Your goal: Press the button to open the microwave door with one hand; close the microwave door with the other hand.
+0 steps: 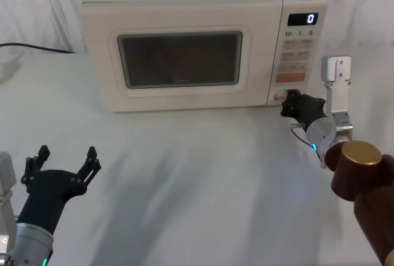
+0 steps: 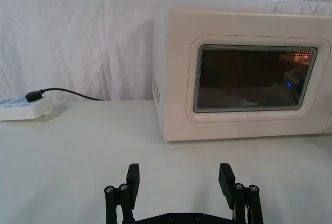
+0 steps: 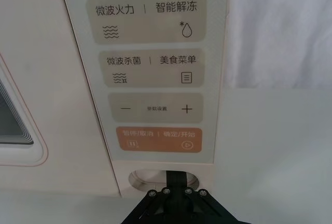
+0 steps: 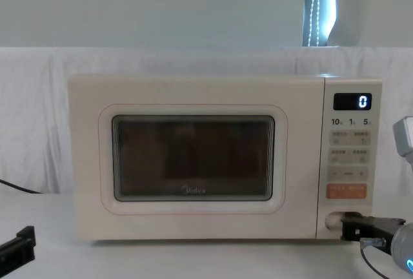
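Pressing is the step in hand: the right gripper point(image 1: 294, 103) sits at the button point(image 3: 155, 178), low on the panel point(image 3: 150, 73) just under the orange key point(image 3: 154, 140), with its tip against the button's face in the chest view. Its fingers are pinched shut; they show end-on at the recess.

The door point(image 4: 191, 159) looks flush with the microwave point(image 1: 184, 7) body, so the latch has likely not let go yet. To do this well, the push should go straight in along the button's axis, centred on the pill, not sliding up toward the orange key. Steady pressure is likely better than a jab, since a light oven could skid back on the table point(image 1: 197, 180).

The left gripper point(image 2: 180, 182) hangs released, fingers spread, low over the table in front of the door's left side and well apart from it. It would do best to keep off the door's swing until the latch releases.
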Controlling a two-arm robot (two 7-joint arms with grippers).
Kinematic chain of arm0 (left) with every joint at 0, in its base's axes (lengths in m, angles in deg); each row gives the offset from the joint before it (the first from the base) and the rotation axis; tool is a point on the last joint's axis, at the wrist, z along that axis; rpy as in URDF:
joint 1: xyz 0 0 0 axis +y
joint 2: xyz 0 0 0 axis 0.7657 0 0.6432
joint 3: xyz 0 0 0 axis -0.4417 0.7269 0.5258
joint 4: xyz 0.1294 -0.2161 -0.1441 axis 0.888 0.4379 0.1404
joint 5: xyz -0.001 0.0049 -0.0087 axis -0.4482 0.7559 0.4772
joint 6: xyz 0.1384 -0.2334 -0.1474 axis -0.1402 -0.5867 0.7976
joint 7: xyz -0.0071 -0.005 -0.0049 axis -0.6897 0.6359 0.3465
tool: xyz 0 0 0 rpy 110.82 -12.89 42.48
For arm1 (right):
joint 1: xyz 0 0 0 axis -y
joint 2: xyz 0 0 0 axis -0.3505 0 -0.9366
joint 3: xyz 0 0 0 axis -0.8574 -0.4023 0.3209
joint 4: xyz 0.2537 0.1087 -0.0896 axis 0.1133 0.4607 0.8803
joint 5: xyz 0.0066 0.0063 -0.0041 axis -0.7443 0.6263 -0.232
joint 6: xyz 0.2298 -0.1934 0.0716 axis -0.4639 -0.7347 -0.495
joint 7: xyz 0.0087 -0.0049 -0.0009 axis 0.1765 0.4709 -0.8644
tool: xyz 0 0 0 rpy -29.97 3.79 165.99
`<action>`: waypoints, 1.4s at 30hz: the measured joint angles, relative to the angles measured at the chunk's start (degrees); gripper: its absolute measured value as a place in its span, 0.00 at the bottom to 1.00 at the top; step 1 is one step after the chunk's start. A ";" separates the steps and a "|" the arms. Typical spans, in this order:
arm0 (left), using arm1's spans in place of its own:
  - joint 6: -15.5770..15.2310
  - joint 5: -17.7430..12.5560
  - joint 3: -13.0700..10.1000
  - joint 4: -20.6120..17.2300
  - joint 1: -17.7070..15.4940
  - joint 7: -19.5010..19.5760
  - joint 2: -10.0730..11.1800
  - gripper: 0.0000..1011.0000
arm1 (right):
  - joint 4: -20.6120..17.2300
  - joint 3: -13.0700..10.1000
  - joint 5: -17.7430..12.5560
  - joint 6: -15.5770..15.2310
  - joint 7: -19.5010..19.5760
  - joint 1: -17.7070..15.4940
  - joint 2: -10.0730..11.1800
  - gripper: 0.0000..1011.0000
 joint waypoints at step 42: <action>0.00 0.00 0.00 0.00 0.00 0.00 0.00 0.99 | -10.23 -0.84 -0.56 -3.87 0.20 -6.59 -0.39 0.00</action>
